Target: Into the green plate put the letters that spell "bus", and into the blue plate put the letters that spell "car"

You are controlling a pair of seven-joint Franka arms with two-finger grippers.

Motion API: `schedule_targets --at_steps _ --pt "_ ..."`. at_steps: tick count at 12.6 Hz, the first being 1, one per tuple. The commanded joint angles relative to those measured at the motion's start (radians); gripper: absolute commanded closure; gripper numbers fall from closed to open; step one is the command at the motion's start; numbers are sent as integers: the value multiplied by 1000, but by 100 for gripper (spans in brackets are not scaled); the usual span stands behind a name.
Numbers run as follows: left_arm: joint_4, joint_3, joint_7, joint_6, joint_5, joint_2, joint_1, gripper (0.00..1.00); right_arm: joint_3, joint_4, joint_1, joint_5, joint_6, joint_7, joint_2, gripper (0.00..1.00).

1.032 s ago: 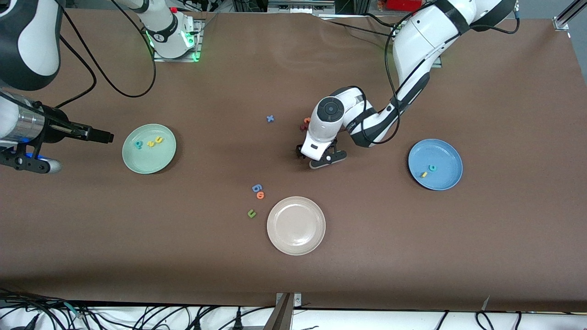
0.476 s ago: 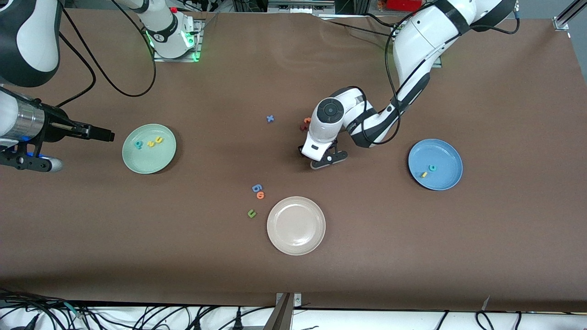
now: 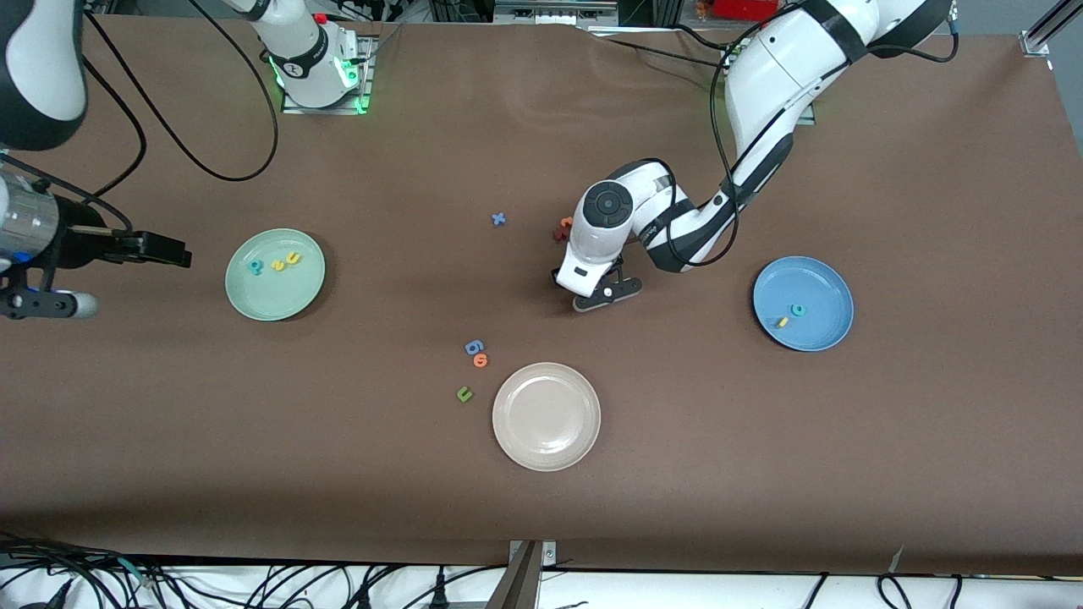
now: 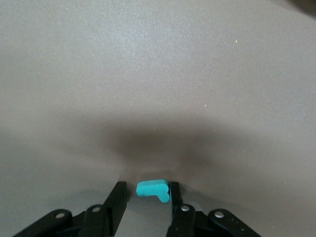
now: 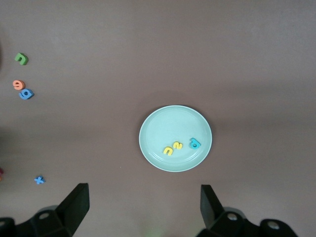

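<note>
My left gripper point(image 3: 594, 296) is down at the table's middle. In the left wrist view the small teal "r" point(image 4: 152, 188) lies on the table between the jaws of the left gripper point(image 4: 147, 186). One finger touches it; a gap shows at the other. The blue plate point(image 3: 816, 292) holds the teal "c" point(image 3: 797, 310) and yellow "a" point(image 3: 783, 322). The green plate point(image 3: 271, 298) point(image 5: 168, 126) holds the teal "b" point(image 3: 255, 266), yellow "s" point(image 3: 278, 266) and yellow "u" point(image 3: 293, 258). My right gripper point(image 3: 165, 250) point(image 5: 144, 197) hangs open and holds nothing, toward the right arm's end from the green plate.
A beige-white plate point(image 3: 546, 416) sits nearer the front camera. Beside it lie a blue "g" point(image 3: 474, 347), an orange letter point(image 3: 481, 360) and a green "u" point(image 3: 464, 393). A blue "x" point(image 3: 498, 219) and dark red and orange letters point(image 3: 562, 228) lie by the left wrist.
The left jaws have narrowed around the teal "r". The right arm has drawn back from the green plate toward its end of the table.
</note>
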Motion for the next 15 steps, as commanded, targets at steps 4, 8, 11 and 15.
schedule_targets --at_steps 4,8,11,15 --pt "19 9 -3 -22 -13 9 -21 67 31 -107 -11 -18 77 -14 -64 0" --pt "19 9 -2 -20 -12 9 -21 72 27 -105 -19 -20 79 -14 -62 0" --pt "19 9 -2 -22 -12 9 -21 76 -3 -104 -23 -20 73 -16 -62 0" --pt "19 9 -2 -26 -12 8 -19 79 -9 -105 -22 -18 77 -14 -62 0"
